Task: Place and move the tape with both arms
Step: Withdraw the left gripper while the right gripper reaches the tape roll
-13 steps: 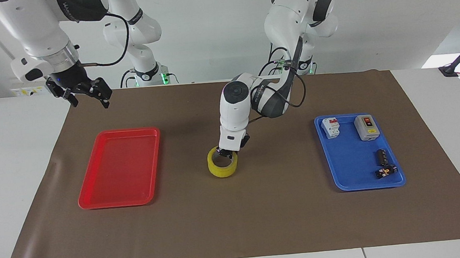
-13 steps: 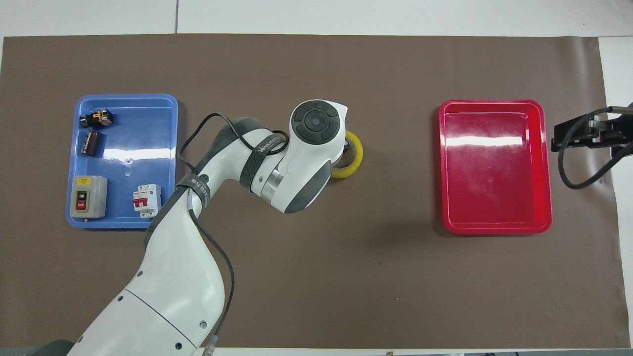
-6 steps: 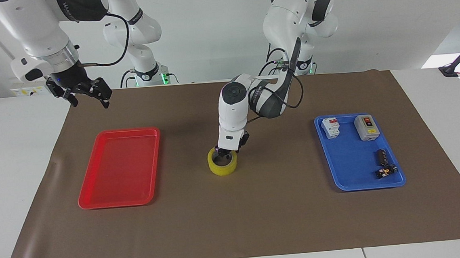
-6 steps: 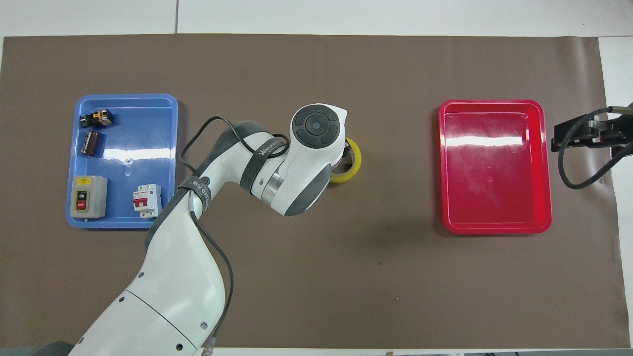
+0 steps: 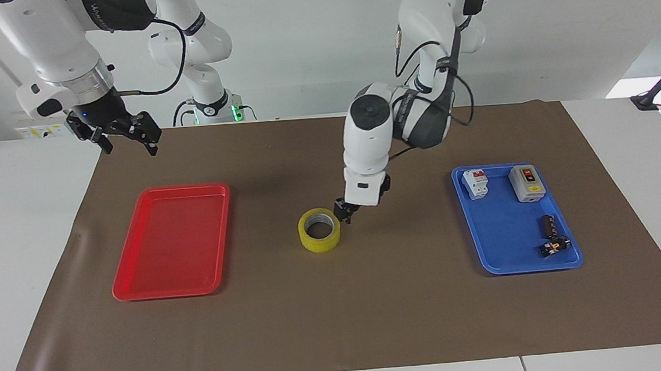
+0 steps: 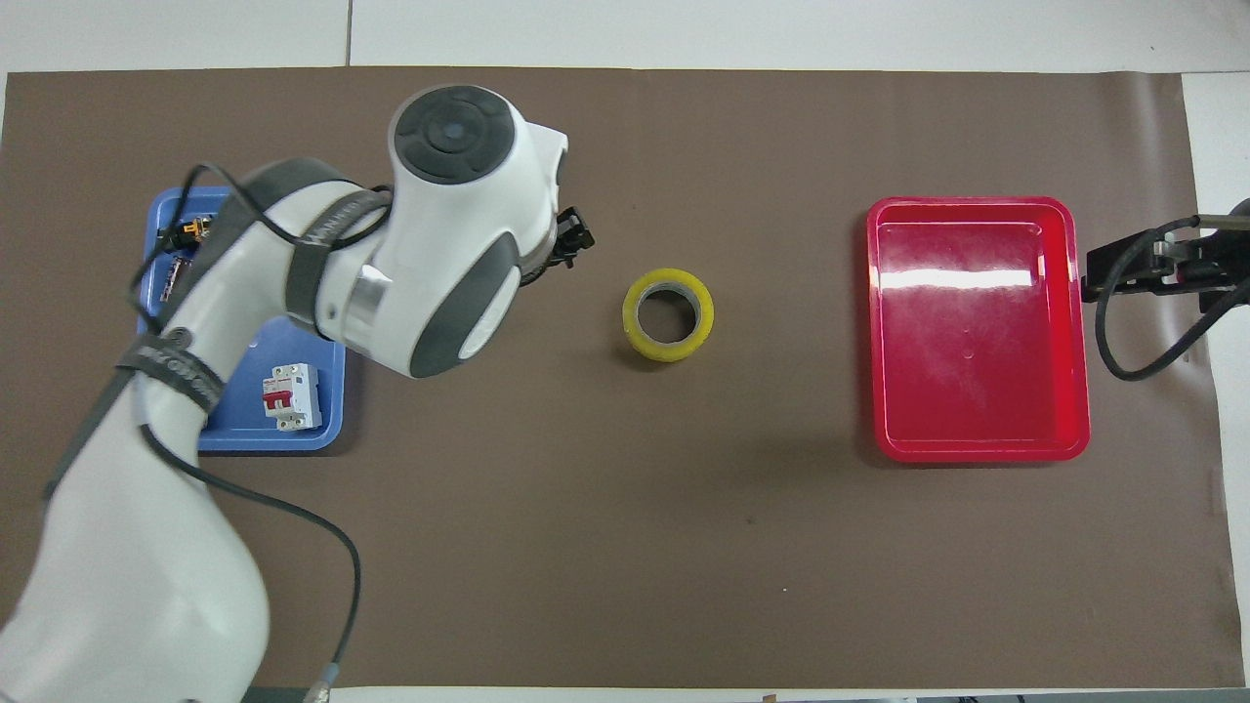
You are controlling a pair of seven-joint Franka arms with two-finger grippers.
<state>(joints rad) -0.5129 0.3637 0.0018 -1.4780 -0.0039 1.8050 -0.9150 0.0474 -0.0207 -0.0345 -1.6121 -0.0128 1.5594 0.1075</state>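
The tape (image 5: 319, 230), a yellow roll with a pale core, lies flat on the brown mat (image 5: 374, 310) midway between the two trays; it also shows in the overhead view (image 6: 668, 314). My left gripper (image 5: 344, 213) hangs empty just above the mat, beside the tape on the blue tray's side, with its fingers wide apart; in the overhead view it (image 6: 574, 241) is clear of the roll. My right gripper (image 5: 125, 139) is open and empty, held high over the mat's edge at the right arm's end, where that arm waits; its tip (image 6: 1123, 271) shows beside the red tray.
An empty red tray (image 5: 171, 243) (image 6: 977, 371) lies toward the right arm's end. A blue tray (image 5: 503, 237) (image 6: 254, 436) toward the left arm's end holds a white breaker (image 5: 475, 183), a grey switch box (image 5: 527, 183) and small dark parts (image 5: 552, 237).
My left gripper has let go of the tape, risen and moved toward the blue tray. The tape stays on the mat. The right arm has not moved.
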